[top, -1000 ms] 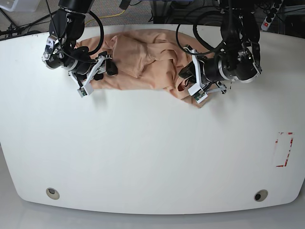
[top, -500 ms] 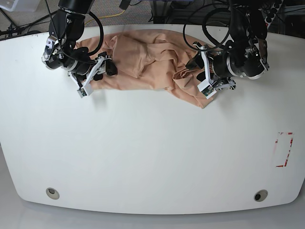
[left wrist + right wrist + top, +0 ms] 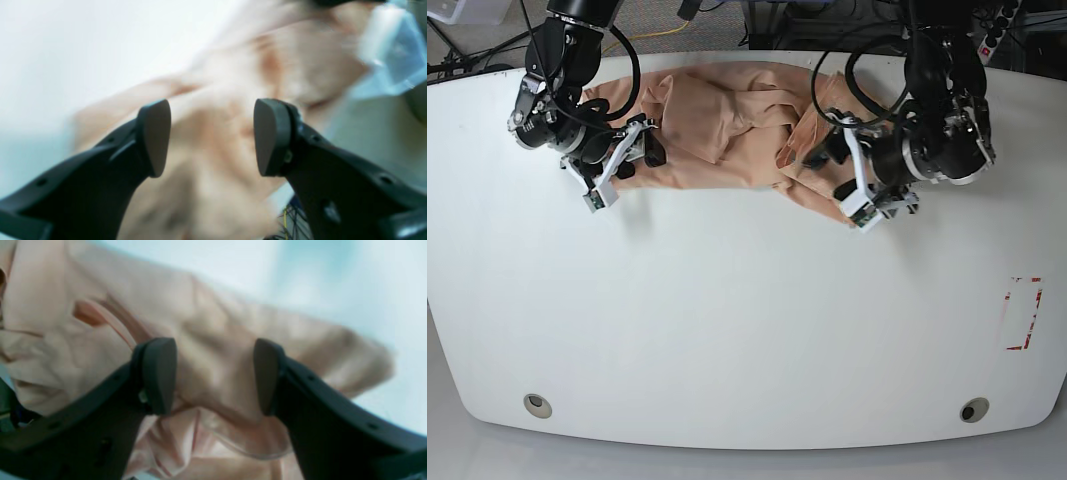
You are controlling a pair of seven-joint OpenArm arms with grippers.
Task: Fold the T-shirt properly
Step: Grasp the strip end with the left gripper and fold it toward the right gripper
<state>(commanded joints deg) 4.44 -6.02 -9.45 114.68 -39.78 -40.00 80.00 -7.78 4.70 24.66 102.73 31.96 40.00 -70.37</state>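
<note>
The peach T-shirt (image 3: 727, 120) lies crumpled along the table's far edge, with one corner trailing toward the front at the right. My left gripper (image 3: 824, 150) is at the shirt's right end. In the left wrist view it (image 3: 212, 136) is open, and the blurred cloth (image 3: 213, 100) shows behind the gap. My right gripper (image 3: 639, 152) is at the shirt's left end. In the right wrist view it (image 3: 213, 375) is open over wrinkled cloth (image 3: 217, 340). Neither gripper visibly pinches any fabric.
The white table (image 3: 747, 320) has a red-marked rectangle (image 3: 1024, 313) near its right edge. Two round holes (image 3: 537, 405) (image 3: 973, 409) sit near the front edge. Cables and a power strip (image 3: 995, 30) lie behind the table.
My left arm swung toward the view's right, then moved slightly nearer the front. The shirt's right part is more bunched. My right arm shifted slightly left.
</note>
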